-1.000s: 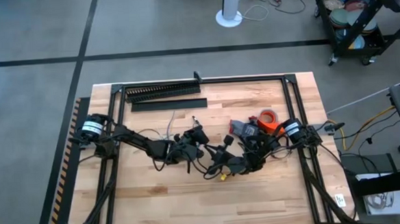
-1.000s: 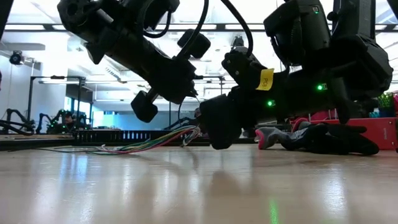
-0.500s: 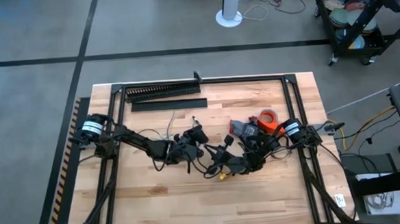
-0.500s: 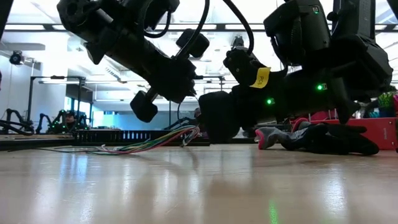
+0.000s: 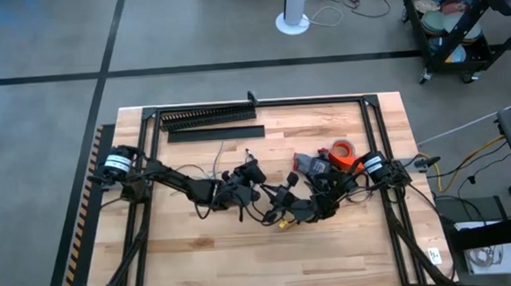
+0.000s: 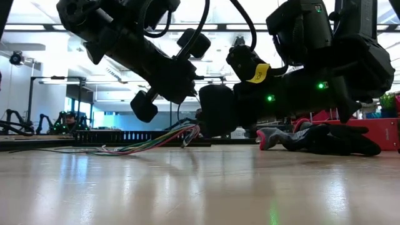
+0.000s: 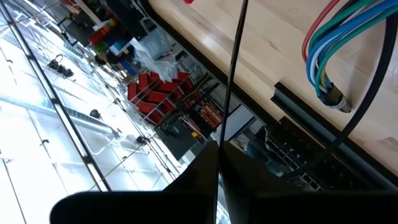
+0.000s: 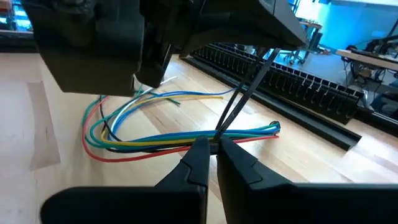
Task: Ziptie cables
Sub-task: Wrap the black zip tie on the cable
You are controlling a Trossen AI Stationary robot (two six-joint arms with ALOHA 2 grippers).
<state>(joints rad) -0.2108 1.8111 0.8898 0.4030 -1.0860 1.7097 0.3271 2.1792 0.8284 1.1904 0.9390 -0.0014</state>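
both tools meet mid-surface: the left tool (image 7: 217,180) pinches one end of a ziptie (image 8: 245,99), the right tool (image 8: 211,152) nips its other end just above the cables (image 8: 161,142), which run crosswise to it

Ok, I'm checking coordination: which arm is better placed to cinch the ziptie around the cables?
Probably right. The right gripper sits low at the cables, pinching the ziptie where it crosses them. The left gripper holds the ziptie higher up, off the bundle.
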